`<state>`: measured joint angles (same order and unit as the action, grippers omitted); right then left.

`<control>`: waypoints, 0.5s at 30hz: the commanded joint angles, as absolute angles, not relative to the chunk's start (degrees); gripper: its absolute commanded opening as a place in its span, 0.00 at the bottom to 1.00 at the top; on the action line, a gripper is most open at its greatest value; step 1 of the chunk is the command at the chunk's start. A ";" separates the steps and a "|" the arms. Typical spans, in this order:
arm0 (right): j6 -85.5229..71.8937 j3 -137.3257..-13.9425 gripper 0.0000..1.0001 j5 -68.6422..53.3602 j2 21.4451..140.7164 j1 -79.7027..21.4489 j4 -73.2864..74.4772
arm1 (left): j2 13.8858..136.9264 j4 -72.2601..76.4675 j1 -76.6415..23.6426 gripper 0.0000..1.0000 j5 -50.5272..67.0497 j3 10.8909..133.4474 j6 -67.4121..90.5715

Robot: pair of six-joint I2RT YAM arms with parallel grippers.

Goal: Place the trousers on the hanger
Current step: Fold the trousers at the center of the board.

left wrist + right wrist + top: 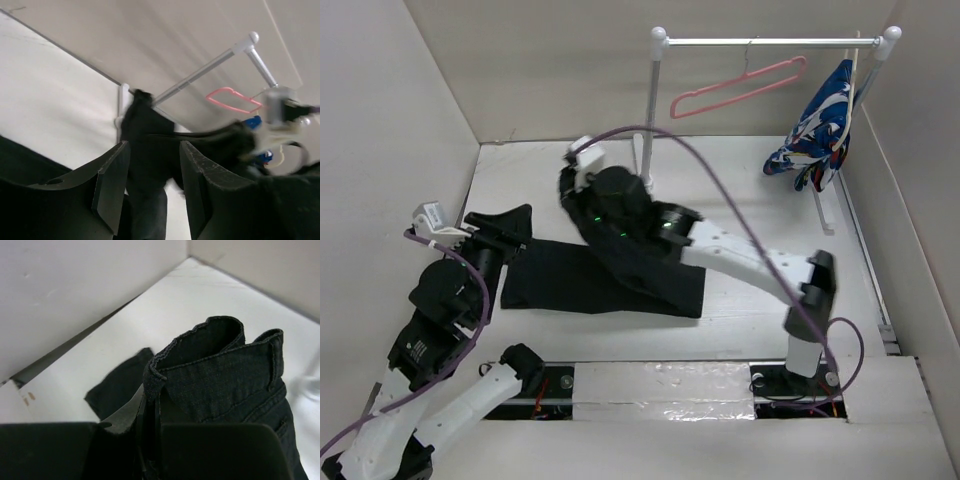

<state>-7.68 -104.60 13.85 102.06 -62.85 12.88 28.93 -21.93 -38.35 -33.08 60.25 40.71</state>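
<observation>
**Top view, with both wrist views.** The right hand (149, 412) is pressed together on the waistband of the trousers (590, 278). It pinches a folded edge and holds that end raised off the table (740, 200) near centre. The rest of the cloth lies flat, spreading from centre toward 8 o'clock.

The left hand (152, 187) sits at 9 o'clock, just beside the left end of the trousers. Its fingers (112, 185) are spread with nothing between them.

The hanger (740, 88) hangs by its hook from the rail (770, 42) at 1 o'clock. It is bare and well apart from the trousers.

**Progress, as judged.** One grasp is made and one end is lifted, but no part of the trousers has reached the hanger. What is left is to carry the cloth to 1 o'clock, pass or drape it over the hanger's lower bar, and let go. A second hold by the left hand would likely help, since most of the cloth is on the table.

**Surface and room.** The table is white and matt, with a silvery strip (670, 395) along the near edge between the arm bases. Plain pale walls (520, 70) close it in at 9, 12 and 3 o'clock. A patterned garment (820, 135) hangs from the rail's right end at 2 o'clock, near the hanger.
</observation>
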 commanded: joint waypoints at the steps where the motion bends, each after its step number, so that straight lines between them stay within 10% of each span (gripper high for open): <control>1: -9.57 -114.06 0.26 8.37 114.49 -68.45 7.47 | 27.00 -28.74 -38.06 0.42 -36.38 60.47 39.20; 3: -11.15 -121.01 0.58 10.71 122.12 -71.27 12.63 | 26.11 -29.79 -38.06 0.44 -38.05 60.29 39.64; 4: -12.21 -121.72 0.94 12.29 122.95 -71.80 13.96 | 25.67 -30.75 -38.06 0.45 -38.75 60.47 40.07; 5: -12.30 -120.86 1.00 13.26 122.70 -71.81 14.41 | 25.40 -31.54 -38.06 0.48 -39.72 60.38 40.34; 12: -15.55 -78.36 0.92 15.19 94.52 -67.78 -4.20 | 22.06 -29.20 -38.06 0.52 -38.68 54.07 41.84; 15: -19.50 -59.81 0.34 20.29 80.72 -64.88 -4.31 | 23.99 -24.80 -38.06 0.52 -34.81 48.09 41.83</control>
